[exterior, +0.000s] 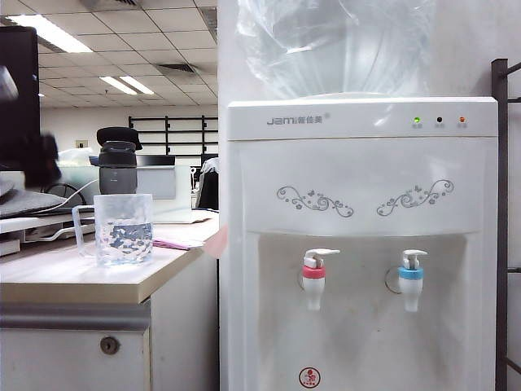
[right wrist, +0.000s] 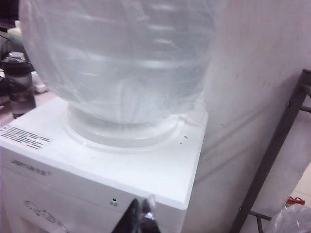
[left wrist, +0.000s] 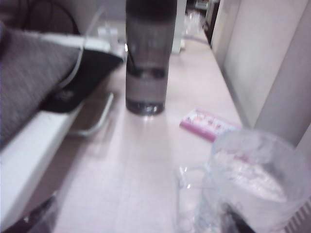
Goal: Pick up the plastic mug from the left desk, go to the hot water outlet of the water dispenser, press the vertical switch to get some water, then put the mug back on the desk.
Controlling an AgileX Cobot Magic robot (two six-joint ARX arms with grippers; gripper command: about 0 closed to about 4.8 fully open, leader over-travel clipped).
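Near bench (exterior: pixel 73 281) front edge stood plastic mug (exterior: pixel 122 230), water inside; left gripper (left wrist: pixel 232 219) fingers apart, seemingly released, should withdraw straight, clearing handle. Right gripper (right wrist: pixel 141 213) fingers together in front of water dispenser (right wrist: pixel 146 170).

Dark grey bottle (exterior: pixel 118 167) with black lid upright, toward tabletop's far edge. Pink packet (left wrist: pixel 208 123) flat near right edge. Blue-collared tap (exterior: pixel 411 279). Black metal rack (exterior: pixel 500 220) at right.

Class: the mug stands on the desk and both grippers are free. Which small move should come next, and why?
Probably the left gripper, open above the desk, should draw back from the plastic mug: it stands released near the desk's edge, beside that gripper. The right gripper, shut, hovers in front of the water dispenser.
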